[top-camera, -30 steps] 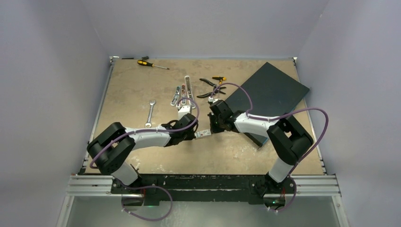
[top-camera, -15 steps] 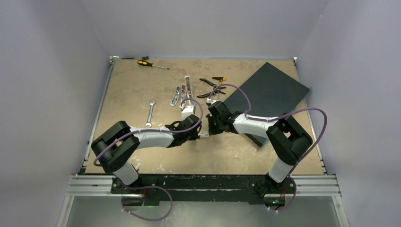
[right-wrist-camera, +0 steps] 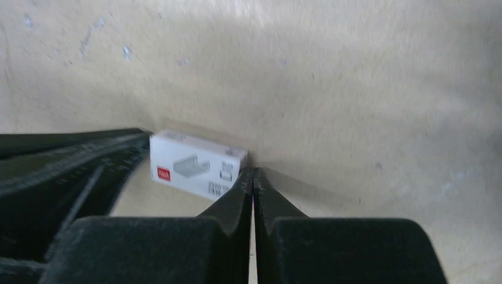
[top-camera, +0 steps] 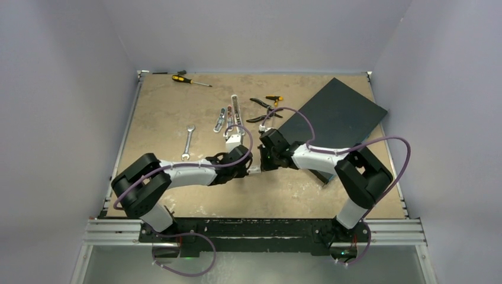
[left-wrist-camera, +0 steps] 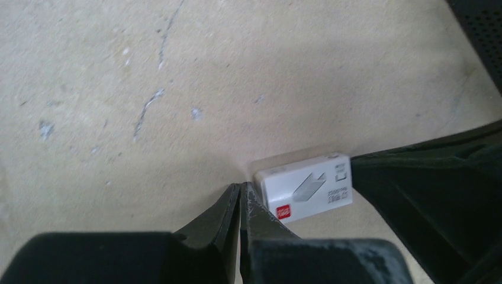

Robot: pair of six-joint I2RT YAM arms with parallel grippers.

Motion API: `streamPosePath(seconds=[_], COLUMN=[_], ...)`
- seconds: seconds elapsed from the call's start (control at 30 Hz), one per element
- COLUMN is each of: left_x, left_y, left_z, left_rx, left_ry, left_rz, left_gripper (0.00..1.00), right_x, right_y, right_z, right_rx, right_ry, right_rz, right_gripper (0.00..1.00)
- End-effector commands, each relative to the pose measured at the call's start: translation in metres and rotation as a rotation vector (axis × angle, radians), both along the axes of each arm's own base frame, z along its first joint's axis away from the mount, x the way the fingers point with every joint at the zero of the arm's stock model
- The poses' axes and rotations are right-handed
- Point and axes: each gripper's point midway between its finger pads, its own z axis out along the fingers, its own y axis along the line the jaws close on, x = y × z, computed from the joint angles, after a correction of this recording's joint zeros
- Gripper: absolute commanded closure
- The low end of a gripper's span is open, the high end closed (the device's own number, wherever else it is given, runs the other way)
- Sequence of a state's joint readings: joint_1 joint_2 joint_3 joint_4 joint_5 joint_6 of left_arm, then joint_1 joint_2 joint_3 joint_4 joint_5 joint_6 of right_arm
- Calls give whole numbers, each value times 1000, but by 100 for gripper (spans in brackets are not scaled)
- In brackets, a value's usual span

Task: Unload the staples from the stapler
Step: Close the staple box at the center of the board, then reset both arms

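Left claw [left-wrist-camera: 240, 194]: fully closed, empty, tip against the box's [left-wrist-camera: 306, 188] left end.
Right claw [right-wrist-camera: 253, 177]: closed, empty, at its right end, likely to squeeze it between them.
Stapler [top-camera: 235, 109]: none in sight.
Staples: too small to tell.
Count: two claws, one box.

The table [left-wrist-camera: 296, 71] looks matt and rough like stone, the box [left-wrist-camera: 305, 188] smooth white card, the left gripper [left-wrist-camera: 240, 188] matt black.

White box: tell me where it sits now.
The white box lies on the table, centre of the top view, between the shut left pincer and right pincer.
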State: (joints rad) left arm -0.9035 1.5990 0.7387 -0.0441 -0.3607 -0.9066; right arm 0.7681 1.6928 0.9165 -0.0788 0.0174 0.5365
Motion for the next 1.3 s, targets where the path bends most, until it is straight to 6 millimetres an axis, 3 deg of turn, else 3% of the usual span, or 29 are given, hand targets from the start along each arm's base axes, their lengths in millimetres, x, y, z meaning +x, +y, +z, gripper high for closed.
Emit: streamPosePath(seconds=[0.0,0.13,0.2,0.33,0.47,0.6,0.77,1.03,1.27], left_x=[-22,-15,-12,-8,-13,-20,-27,-34,-35], left_y=[48,73,86,105,120,135,142,165,167], left_z=[2,45,70,123,168,204,220,222,218], left_rx=[170,197,198,161,70,5,-36,-62,-67], left_ry=[47,-52,-113,-250,-376,-480,-553,-633,-621], left_rz=[85,160,192,217,216,204,161,211,221], left_gripper=[93,50,36,24,19,18,15,6,5], right_x=[-14,1,11,14,11,4,-5,-21,-30], right_y=[-25,-51,-59,-55,-56,-67,-84,-113,-131], right_z=[12,49,73,123,170,219,247,266,270], right_rx=[-53,-81,-79,19,122,225,311,430,459], right_ry=[-10,-151,-226,-346,-494,-657,-752,-877,-921], right_rz=[-112,-226,-267,-206,-140,-128,-178,-267,-314], right_gripper=[94,67,53,38,27,2,1,1,1])
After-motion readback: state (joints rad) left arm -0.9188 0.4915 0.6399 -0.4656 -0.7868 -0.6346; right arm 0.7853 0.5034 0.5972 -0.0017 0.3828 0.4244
